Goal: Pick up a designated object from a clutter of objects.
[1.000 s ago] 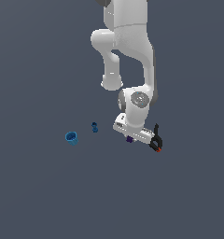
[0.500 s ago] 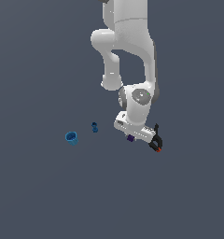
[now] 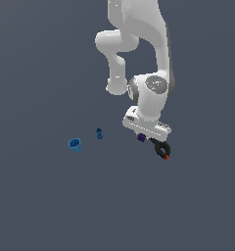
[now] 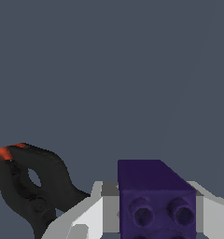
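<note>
The designated object, a tiny dark purple studded block (image 4: 149, 179), sits between my two white fingers (image 4: 104, 207), which press on both of its sides. In the exterior view the same block (image 3: 141, 138) hangs just under my hand, with my gripper (image 3: 142, 137) shut on it and slightly off the grey floor. The rest of the clutter lies on the floor. The black red-tipped clamp (image 3: 162, 148) is right beside the block, toward the exterior view's right, and also appears in the wrist view as the clamp (image 4: 32, 186).
A tiny dark blue piece (image 3: 99, 133) and a light blue cup (image 3: 75, 144) lie toward the exterior view's left of my hand, apart from each other. The white arm (image 3: 149, 93) rises above the hand. The floor is plain dark grey.
My hand has risen a little with the purple block held in it. The clamp, the dark blue piece and the cup stay where they were.
</note>
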